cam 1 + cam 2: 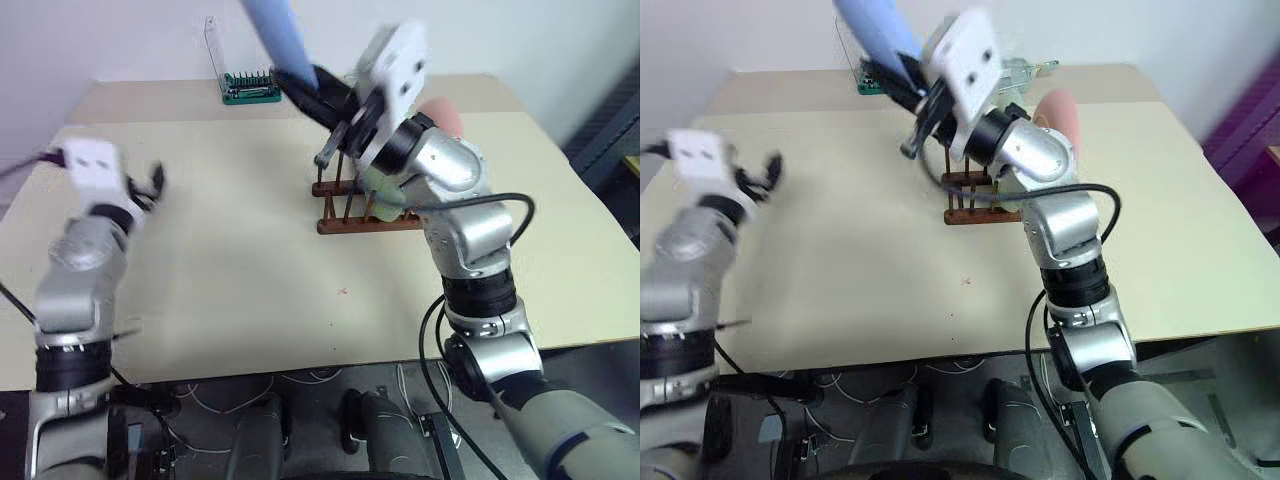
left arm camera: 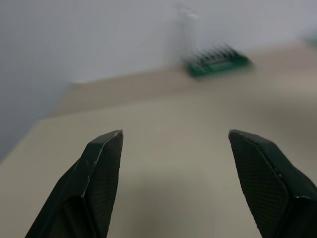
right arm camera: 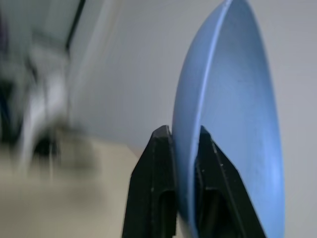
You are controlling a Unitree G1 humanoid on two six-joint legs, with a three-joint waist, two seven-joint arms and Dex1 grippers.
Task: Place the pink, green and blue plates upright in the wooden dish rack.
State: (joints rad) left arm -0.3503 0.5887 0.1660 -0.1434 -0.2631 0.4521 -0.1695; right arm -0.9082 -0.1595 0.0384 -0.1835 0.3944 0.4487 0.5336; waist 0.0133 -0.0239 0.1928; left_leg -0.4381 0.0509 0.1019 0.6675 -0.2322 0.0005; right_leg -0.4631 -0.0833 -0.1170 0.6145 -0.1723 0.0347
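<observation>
Beige tabletop (image 1: 250,280) against a pale wall, with a small dark brown wooden dish rack (image 1: 345,205) sitting near the middle. Right gripper (image 3: 183,148) is up in the air above the rack, fingers pinched tight on the rim of the light blue round plate (image 3: 233,124), which stands on edge. Salmon pink plate (image 1: 1058,112) and pale mint green plate (image 1: 380,185) are already at the rack, mostly hidden behind the right arm. Left gripper (image 2: 173,158) hangs over bare table well to the left, jaws spread wide, nothing in them. Green tool holder (image 1: 250,88) at the far edge
</observation>
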